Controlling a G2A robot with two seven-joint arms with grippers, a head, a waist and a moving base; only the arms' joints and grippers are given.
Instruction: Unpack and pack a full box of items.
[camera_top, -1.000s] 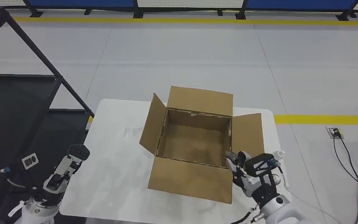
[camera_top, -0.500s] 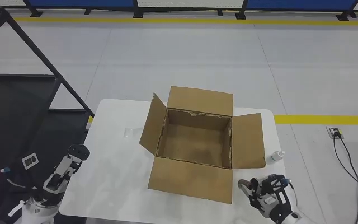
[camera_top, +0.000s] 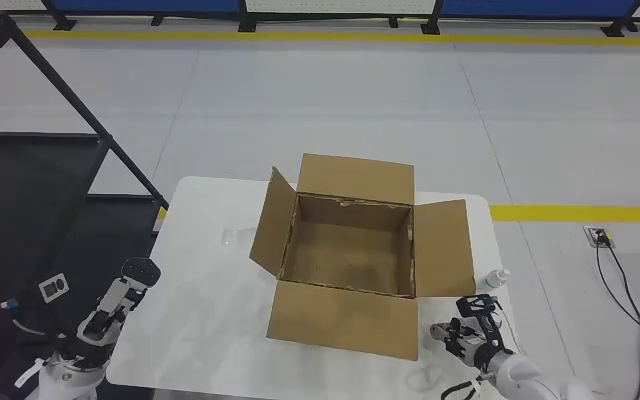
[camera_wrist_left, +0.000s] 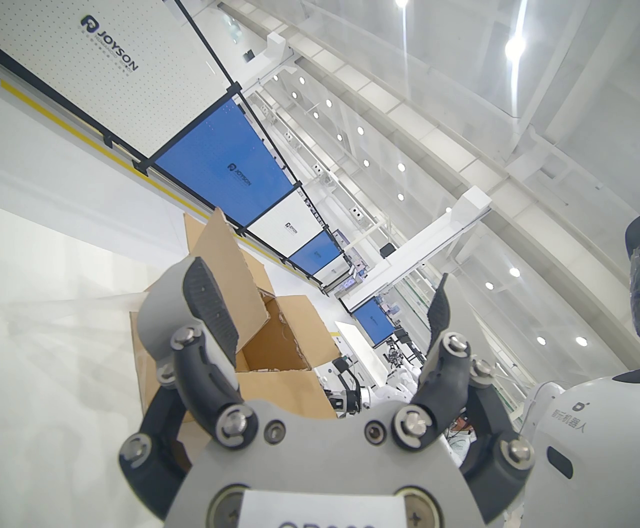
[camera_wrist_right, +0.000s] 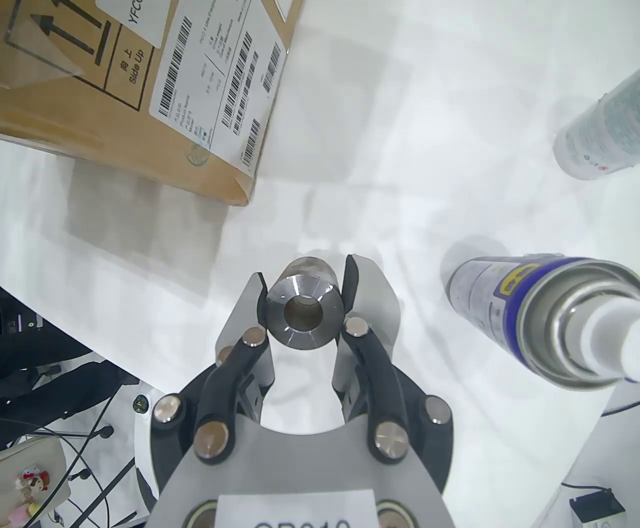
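Meanwhile, right end effector (camera_wrist_right: 304, 290) grips a metal cylinder (camera_wrist_right: 304, 312) near the barcode-labelled box (camera_wrist_right: 75, 115); left end effector (camera_wrist_left: 320, 305) gapes open.

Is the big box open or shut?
Open. The four flaps of the cardboard box are spread outward, and the top view sees its bare floor inside.

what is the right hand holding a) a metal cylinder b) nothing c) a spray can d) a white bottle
a: the right hand is shut on a metal cylinder with a hole in its end; the spray can and white bottle sit apart from it.
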